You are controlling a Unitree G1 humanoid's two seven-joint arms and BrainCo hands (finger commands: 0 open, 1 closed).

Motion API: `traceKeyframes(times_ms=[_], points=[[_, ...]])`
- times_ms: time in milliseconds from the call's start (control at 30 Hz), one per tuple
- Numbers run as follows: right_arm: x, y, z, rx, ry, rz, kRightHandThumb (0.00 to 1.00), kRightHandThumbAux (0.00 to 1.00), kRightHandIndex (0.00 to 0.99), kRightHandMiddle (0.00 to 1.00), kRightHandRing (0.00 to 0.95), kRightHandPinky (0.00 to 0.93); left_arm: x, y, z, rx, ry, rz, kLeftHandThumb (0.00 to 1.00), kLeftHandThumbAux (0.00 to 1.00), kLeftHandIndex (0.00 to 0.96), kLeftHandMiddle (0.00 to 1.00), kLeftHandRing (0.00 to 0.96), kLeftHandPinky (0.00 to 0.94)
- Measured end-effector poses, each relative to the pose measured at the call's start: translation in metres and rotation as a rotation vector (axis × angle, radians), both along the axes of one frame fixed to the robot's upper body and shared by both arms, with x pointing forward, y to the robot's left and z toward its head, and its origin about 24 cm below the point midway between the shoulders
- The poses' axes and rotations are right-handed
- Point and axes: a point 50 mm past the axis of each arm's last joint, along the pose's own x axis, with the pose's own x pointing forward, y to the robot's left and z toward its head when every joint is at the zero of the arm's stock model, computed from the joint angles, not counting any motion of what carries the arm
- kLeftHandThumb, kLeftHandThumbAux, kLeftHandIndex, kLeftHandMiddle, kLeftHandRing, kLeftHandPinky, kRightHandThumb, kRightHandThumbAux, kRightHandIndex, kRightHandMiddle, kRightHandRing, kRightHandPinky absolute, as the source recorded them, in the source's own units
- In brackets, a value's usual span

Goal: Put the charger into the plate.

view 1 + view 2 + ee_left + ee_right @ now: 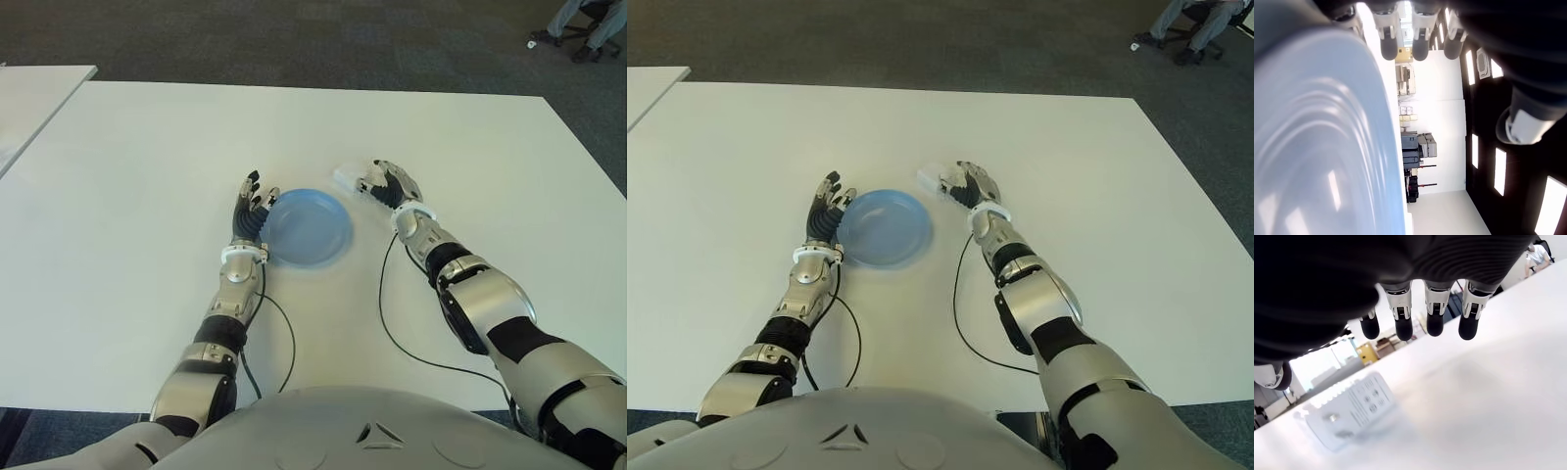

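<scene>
A round blue plate (306, 227) lies on the white table (147, 176) in front of me. The white charger (347, 178) lies flat on the table just beyond the plate's far right rim, its prongs visible in the right wrist view (1349, 409). My right hand (380, 182) hovers right beside the charger, open, its fingers (1434, 313) stretched above the table and not touching it. My left hand (255, 199) is open at the plate's left rim (1327, 147), with straight fingers.
Thin black cables (390, 328) trail from both wrists across the near table. A second white table (29, 98) stands at the far left. A person's legs and an office chair (586, 27) show on the dark carpet at the far right.
</scene>
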Motion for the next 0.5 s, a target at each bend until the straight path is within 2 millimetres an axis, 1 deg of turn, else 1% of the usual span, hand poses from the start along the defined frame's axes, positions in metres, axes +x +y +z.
traceKeyframes(times_ms=[133, 200, 233, 267, 333, 400, 500], points=[[-0.003, -0.001, -0.005, -0.028, 0.022, 0.010, 0.330, 0.348, 0.000, 0.000, 0.000, 0.000, -0.001, 0.000, 0.001, -0.002, -0.003, 0.002, 0.000, 0.513, 0.000, 0.000, 0.000, 0.000], [-0.005, -0.001, -0.007, -0.049, 0.026, 0.020, 0.255, 0.439, 0.000, 0.000, 0.000, 0.000, -0.002, 0.000, 0.001, -0.003, -0.005, 0.003, 0.000, 0.511, 0.000, 0.000, 0.000, 0.000], [-0.006, -0.002, -0.009, -0.064, 0.025, 0.025, 0.244, 0.452, 0.000, 0.000, 0.000, 0.000, -0.003, 0.000, 0.001, -0.004, -0.004, 0.003, 0.000, 0.510, 0.000, 0.000, 0.000, 0.000], [-0.007, -0.002, -0.010, -0.075, 0.024, 0.027, 0.208, 0.498, 0.000, 0.000, 0.000, 0.000, -0.003, 0.000, 0.001, -0.004, -0.005, 0.004, 0.000, 0.509, 0.000, 0.000, 0.000, 0.000], [-0.009, -0.003, -0.012, -0.100, 0.017, 0.034, 0.166, 0.549, 0.000, 0.000, 0.000, 0.000, -0.004, 0.000, 0.001, -0.006, -0.008, 0.005, 0.000, 0.507, 0.000, 0.000, 0.000, 0.000], [-0.010, -0.004, -0.013, -0.120, 0.009, 0.042, 0.101, 0.620, 0.000, 0.000, 0.000, 0.000, -0.005, 0.000, 0.001, -0.007, -0.010, 0.006, 0.000, 0.505, 0.000, 0.000, 0.000, 0.000], [-0.012, -0.003, -0.014, -0.133, 0.006, 0.055, 0.035, 0.688, 0.000, 0.000, 0.000, 0.000, -0.005, 0.000, 0.001, -0.007, -0.013, 0.008, 0.000, 0.505, 0.000, 0.000, 0.000, 0.000]])
